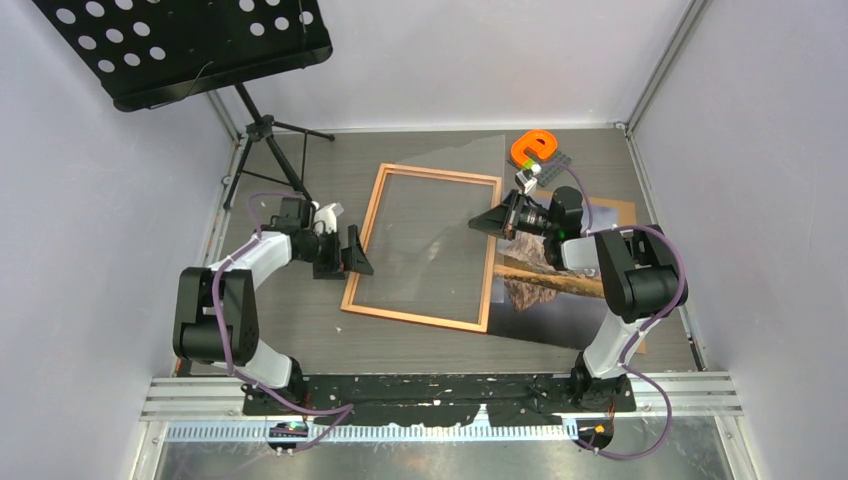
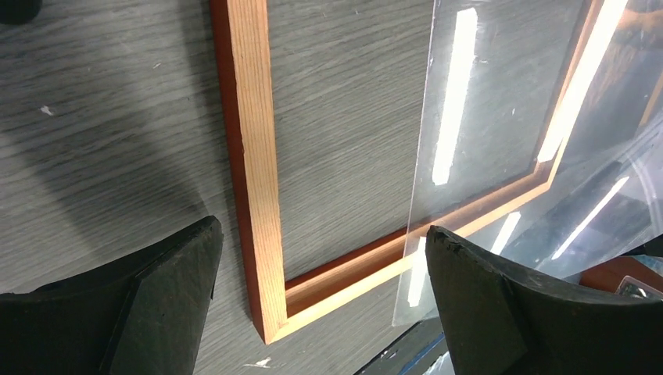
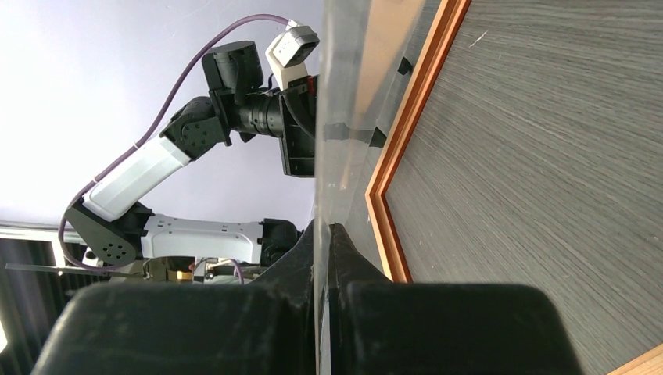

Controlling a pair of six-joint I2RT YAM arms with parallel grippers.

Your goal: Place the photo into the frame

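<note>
**Holding a clear sheet over the frame**

Nearest us, the glossy mountain-and-lake photo [image 1: 545, 292] lies flat under our right arm, just right of the thin orange-brown wooden frame [image 1: 415, 316]. Our right gripper [image 1: 487, 222] is clamped on a transparent plastic sheet [image 1: 450, 160] above the frame. Our left gripper [image 1: 354, 252] gapes wide, empty, at the frame's left rail.

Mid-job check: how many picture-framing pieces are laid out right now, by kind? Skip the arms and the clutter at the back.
frame: 1
clear sheet: 1
photo: 1
brown board: 1
Total: 4
</note>
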